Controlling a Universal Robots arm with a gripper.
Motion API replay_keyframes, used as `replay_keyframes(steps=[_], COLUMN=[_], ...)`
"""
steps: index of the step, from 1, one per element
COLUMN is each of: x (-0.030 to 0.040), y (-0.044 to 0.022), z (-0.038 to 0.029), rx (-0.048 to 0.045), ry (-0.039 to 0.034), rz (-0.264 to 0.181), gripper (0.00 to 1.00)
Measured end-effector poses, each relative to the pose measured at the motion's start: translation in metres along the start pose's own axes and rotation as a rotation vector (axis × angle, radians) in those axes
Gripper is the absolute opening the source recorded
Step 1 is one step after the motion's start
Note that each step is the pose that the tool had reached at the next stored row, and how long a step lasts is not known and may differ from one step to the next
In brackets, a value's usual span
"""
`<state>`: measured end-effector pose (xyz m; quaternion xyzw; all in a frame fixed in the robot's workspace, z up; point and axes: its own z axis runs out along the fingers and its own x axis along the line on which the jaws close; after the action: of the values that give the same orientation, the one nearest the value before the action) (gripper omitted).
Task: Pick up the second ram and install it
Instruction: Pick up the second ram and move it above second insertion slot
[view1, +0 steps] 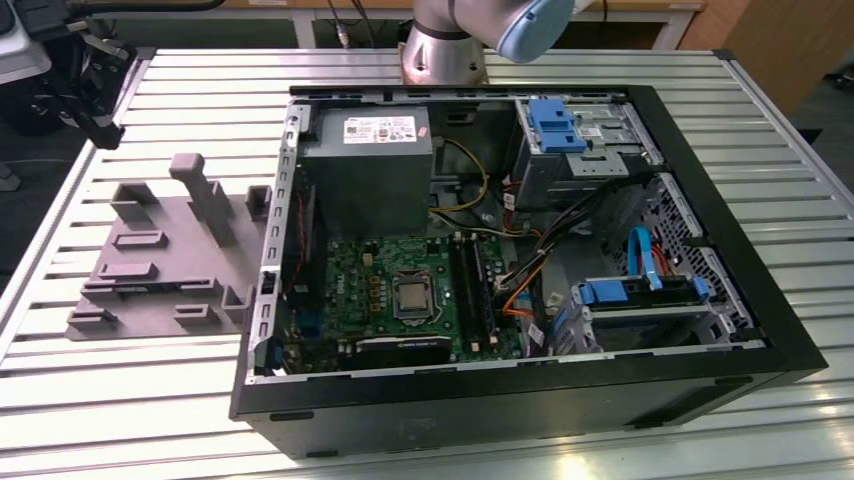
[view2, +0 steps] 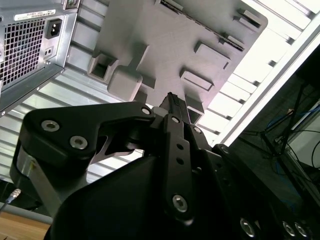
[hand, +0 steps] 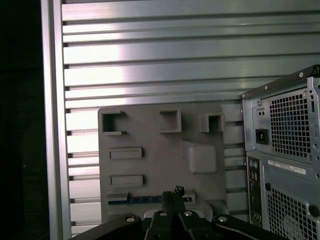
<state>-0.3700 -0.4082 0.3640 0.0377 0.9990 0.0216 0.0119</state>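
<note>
Gripper by second ram in grey holder

The arm is a silver-grey metal tube with a pale blue rounded cap at its joint. In both wrist views the gripper is matte black, built of flat angular link plates dotted with round silver screws and tapering to slim black fingers. A grey metal bracket sits beside the links.

The second ram is dark blue, its holder block grey, the motherboard green.
</note>
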Motion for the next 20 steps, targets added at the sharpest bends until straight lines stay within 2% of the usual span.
replay_keyframes(steps=[13, 15, 17, 18, 20], x=[0.0018, 0.0018, 0.0019, 0.0019, 0.002], y=[-0.0001, -0.0001, -0.0001, -0.0001, -0.0001], z=[0.0, 0.0, 0.0, 0.0, 0.0], rx=[-0.0001, -0.0001, 0.0, -0.0001, 0.0], ry=[-0.0001, -0.0001, 0.0, -0.0001, 0.0], rz=[0.0, 0.0, 0.0, 0.0, 0.0], gripper=[0.11, 0.16, 0.16, 0.24, 0.24])
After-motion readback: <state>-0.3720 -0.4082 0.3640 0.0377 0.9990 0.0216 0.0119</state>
